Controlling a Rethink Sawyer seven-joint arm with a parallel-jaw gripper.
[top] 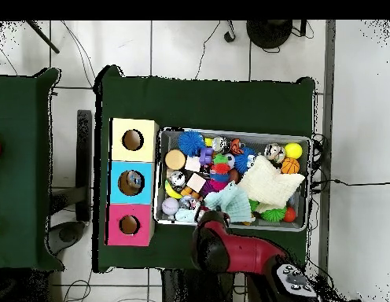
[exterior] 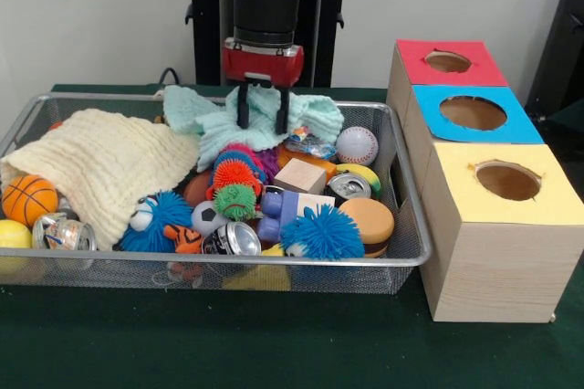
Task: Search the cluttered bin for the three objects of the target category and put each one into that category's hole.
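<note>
The wire-mesh bin (exterior: 412, 225) is full of toys and cloths; it also shows in the overhead view (top: 310, 182). My gripper (exterior: 263, 113) hangs at the bin's far side, open, its fingers (exterior: 244, 111) standing either side of a raised fold of a mint green cloth (exterior: 214, 115). A see-through crumpled bottle (exterior: 308, 144) with a bluish label lies just right of the gripper, beside a baseball (exterior: 357, 144). A dented silver can lies at the near left corner. A second bottle does not show.
Three wooden boxes with holes stand right of the bin: red top (exterior: 447, 61), blue top (exterior: 473, 112), yellow top (exterior: 507, 181). A cream cloth (exterior: 100, 170) covers the bin's left part. Silver cans (exterior: 349, 186) (exterior: 233, 238), spiky balls, a basketball (exterior: 27, 199) and blocks fill the rest.
</note>
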